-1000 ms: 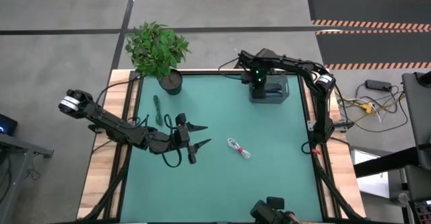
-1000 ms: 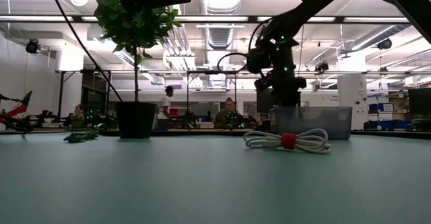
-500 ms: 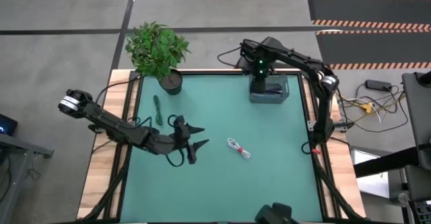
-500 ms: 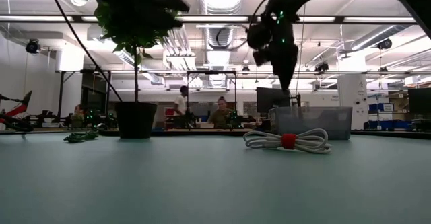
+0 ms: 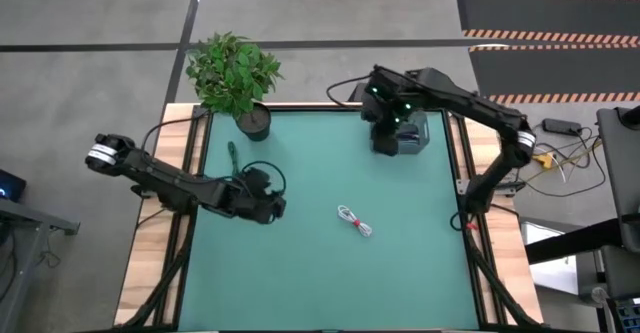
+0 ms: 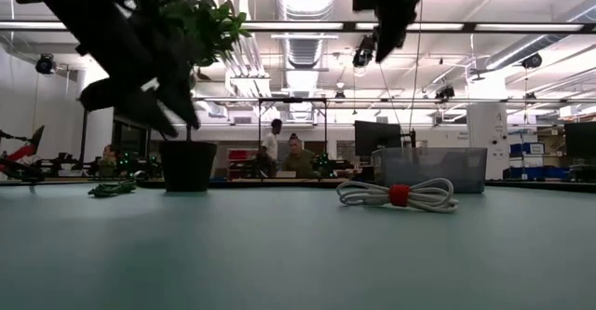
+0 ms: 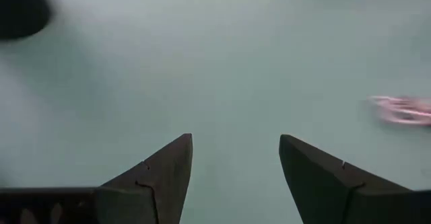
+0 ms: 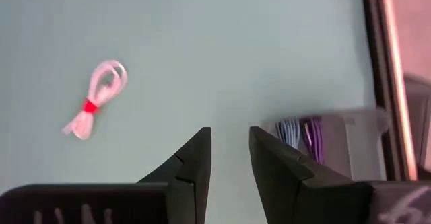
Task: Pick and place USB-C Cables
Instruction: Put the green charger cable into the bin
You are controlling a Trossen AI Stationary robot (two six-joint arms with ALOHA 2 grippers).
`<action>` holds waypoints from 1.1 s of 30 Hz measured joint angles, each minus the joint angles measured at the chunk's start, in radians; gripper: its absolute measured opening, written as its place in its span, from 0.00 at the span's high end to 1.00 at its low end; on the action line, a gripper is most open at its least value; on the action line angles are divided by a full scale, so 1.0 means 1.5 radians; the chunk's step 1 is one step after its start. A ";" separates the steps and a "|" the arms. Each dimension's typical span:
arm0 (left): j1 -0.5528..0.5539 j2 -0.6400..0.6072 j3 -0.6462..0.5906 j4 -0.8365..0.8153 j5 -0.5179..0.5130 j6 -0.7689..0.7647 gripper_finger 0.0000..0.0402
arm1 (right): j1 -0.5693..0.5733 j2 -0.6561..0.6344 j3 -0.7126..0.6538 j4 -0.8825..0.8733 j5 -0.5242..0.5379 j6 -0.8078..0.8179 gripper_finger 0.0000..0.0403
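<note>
- I'm holding the left gripper (image 7: 236, 158) empty, fingers half open, over the worktop (image 5: 320, 273) mid-left; the white cable (image 5: 354, 219) is lying off to its right, so a drop from here risks closing on bare mat.
- The green cable (image 5: 233, 160) is lying near the plant (image 5: 235, 73); reaching for it risks brushing the pot.
- The right gripper (image 8: 227, 158) is hovering empty by the bin (image 5: 408, 138), fingers narrowly parted; blue and purple cables (image 8: 300, 133) are showing inside.
- The white cable is looking small, coiled, pinched by a red tie; a grab off that tie could let the loops slip out.
</note>
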State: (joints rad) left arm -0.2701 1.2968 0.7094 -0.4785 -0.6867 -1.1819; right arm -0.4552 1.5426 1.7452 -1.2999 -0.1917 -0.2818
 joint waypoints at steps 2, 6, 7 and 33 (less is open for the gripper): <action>0.022 0.000 0.000 -0.054 0.019 -0.035 0.48 | 0.026 -0.023 0.000 0.017 0.000 0.011 0.77; 0.077 0.007 0.000 -0.167 0.032 -0.094 0.48 | 0.087 -0.063 0.000 0.063 0.000 0.032 0.77; 0.093 0.010 0.000 -0.189 0.032 -0.106 0.48 | 0.104 -0.070 0.000 0.076 0.000 0.035 0.77; 0.264 0.066 -0.099 -0.186 0.056 -0.116 0.48 | 0.302 -0.088 -0.001 0.143 0.008 0.058 0.77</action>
State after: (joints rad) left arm 0.1253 1.3952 0.5607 -0.7570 -0.6021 -1.3552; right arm -0.0018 1.4101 1.7443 -1.0859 -0.1802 -0.1949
